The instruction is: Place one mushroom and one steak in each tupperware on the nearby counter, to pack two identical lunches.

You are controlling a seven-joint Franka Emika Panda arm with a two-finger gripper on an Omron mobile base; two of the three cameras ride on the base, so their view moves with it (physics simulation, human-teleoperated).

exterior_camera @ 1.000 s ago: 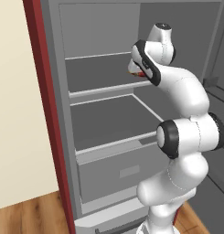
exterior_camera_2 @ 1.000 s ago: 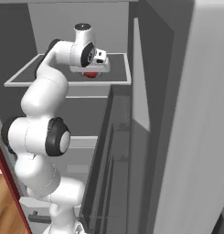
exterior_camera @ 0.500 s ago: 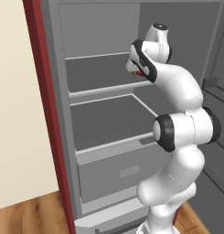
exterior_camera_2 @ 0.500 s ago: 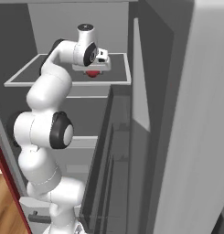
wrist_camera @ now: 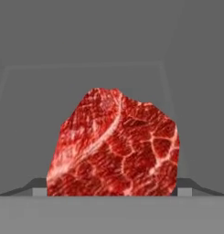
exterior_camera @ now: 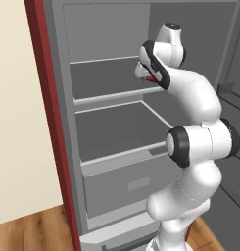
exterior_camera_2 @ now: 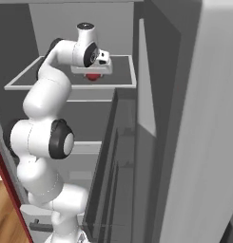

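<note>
The arm is reaching deep into the open fridge (exterior_camera: 116,147), hand up at the top shelf (exterior_camera_2: 122,84). There's the steak (wrist_camera: 114,144), a slab of red meat with pale marbling, held between the fingers above that grey shelf. From the hand's own camera it sits dead centre, between the two dark finger tips, which peek out low on either side of it (just slivers of them, mind).

The gripper (exterior_camera_2: 92,74) is over the meat now, fingers straddling it, one to each side. The pads are holding the steak; the jaws look spread about as wide as the meat itself.

From the right side, a bit of red pokes out just under the white hand, above the shelf. From the left, a sliver of red shows beside the wrist, at the right end of the top shelf. The lower shelf (exterior_camera: 116,130) and the drawer (exterior_camera: 126,186) sit below, and the dark red fridge side (exterior_camera: 50,122) stands at left.
</note>
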